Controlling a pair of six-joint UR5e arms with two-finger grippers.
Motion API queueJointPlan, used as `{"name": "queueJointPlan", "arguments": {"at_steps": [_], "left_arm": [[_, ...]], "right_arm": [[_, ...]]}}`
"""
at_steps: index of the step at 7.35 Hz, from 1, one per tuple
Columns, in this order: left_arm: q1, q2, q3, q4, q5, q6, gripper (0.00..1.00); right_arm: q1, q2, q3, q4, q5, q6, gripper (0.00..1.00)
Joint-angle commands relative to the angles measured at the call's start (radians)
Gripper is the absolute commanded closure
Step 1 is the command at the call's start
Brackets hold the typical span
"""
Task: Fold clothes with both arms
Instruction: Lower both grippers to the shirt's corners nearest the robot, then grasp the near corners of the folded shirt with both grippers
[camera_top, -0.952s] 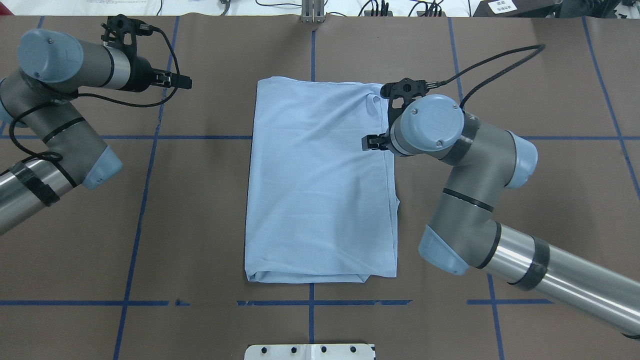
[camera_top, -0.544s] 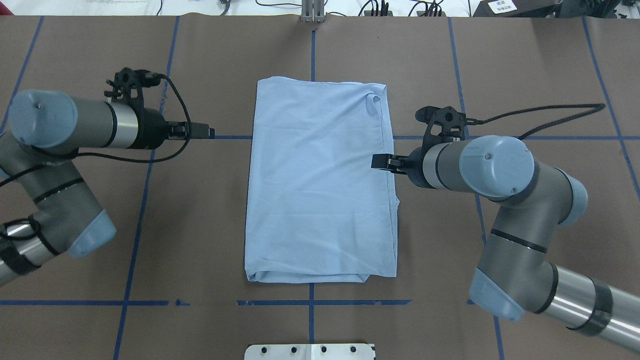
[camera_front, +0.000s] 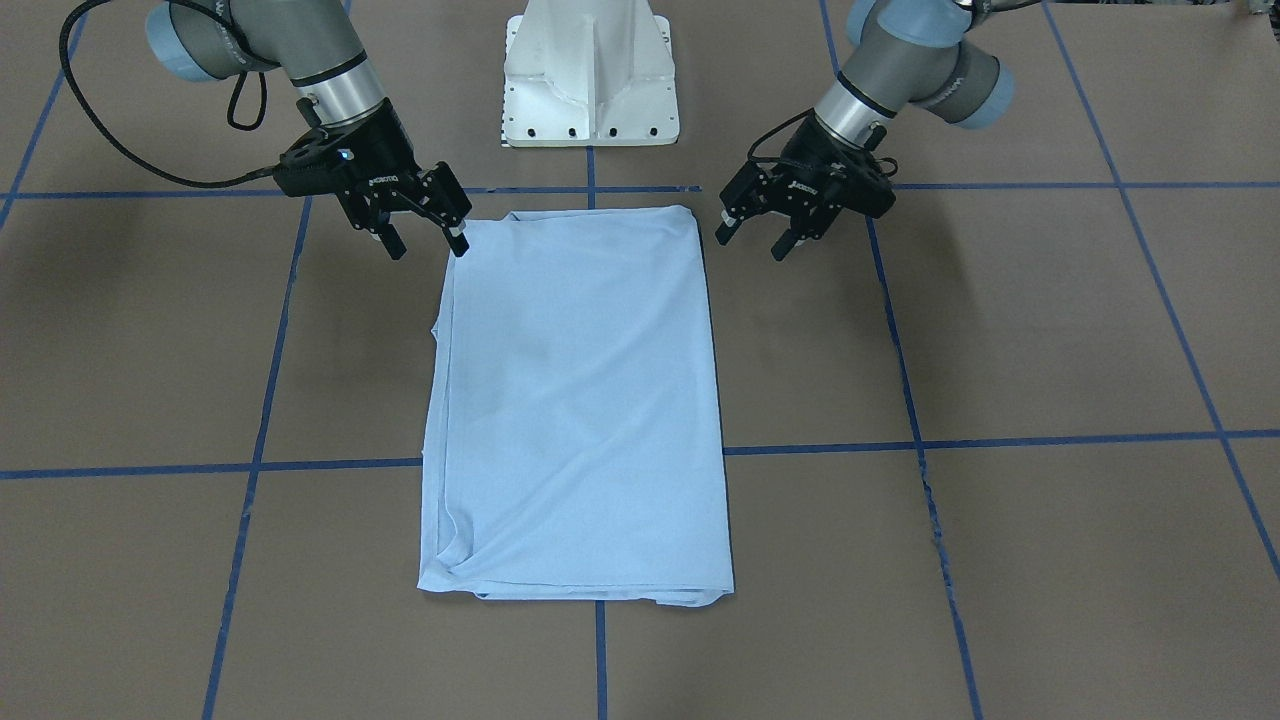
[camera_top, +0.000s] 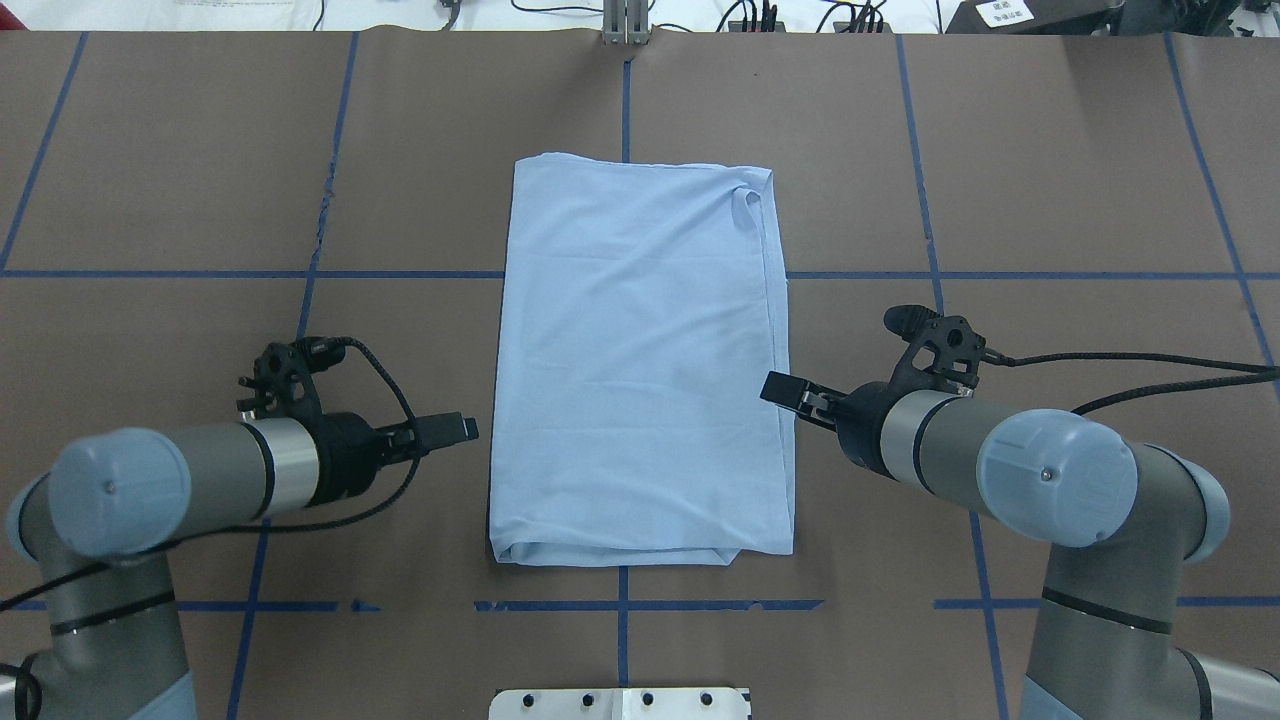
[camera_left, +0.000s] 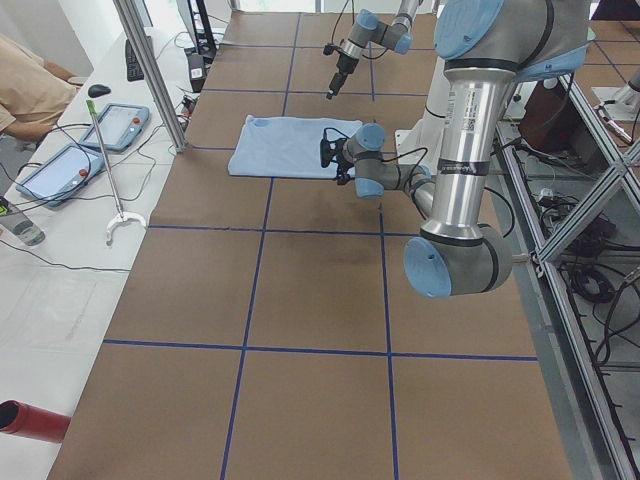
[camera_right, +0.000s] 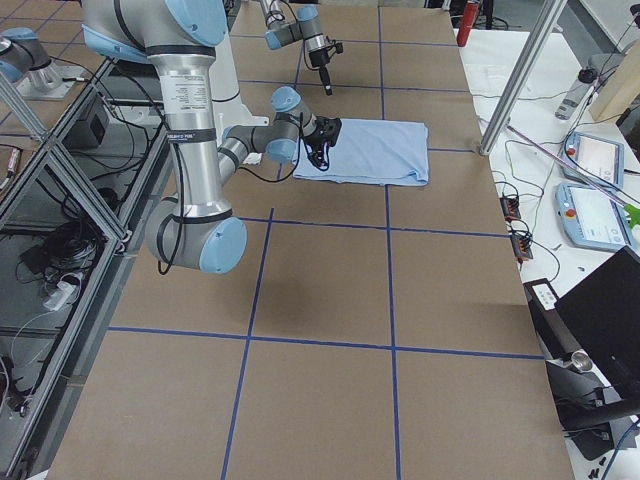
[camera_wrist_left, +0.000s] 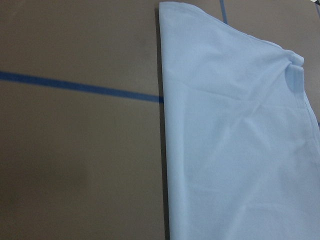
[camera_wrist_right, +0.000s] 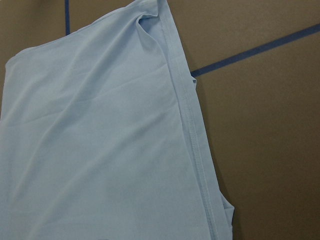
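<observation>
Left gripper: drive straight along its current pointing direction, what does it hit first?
The shirt: the left gripper points at its near long edge, close to the robot-side end. It tilts downward in the front view, so it might touch the table just short of the cloth.

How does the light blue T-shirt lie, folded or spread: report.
Folded. The light blue T-shirt lies as a rectangle, no sleeves out, layers showing at its edges.

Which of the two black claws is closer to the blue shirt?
The right gripper, on the front camera's left: one fingertip is at the shirt's edge. The left gripper has bare table between it and the shirt.
</observation>
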Motion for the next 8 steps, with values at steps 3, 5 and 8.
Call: {"name": "queueJointPlan", "arguments": {"at_steps": [3, 5, 8], "left_arm": [[0.129, -0.064, 0.007, 0.134, 0.111, -0.194, 0.24], [0.131, -0.072, 0.024, 0.134, 0.114, -0.208, 0.24], [0.137, -0.100, 0.053, 0.134, 0.113, -0.228, 0.25]], "right_arm": [[-0.017, -0.005, 0.000, 0.000, -0.028, 0.014, 0.00], [-0.019, -0.003, -0.001, 0.000, -0.029, 0.014, 0.00], [-0.019, -0.005, -0.003, 0.000, -0.039, 0.014, 0.00]]}}
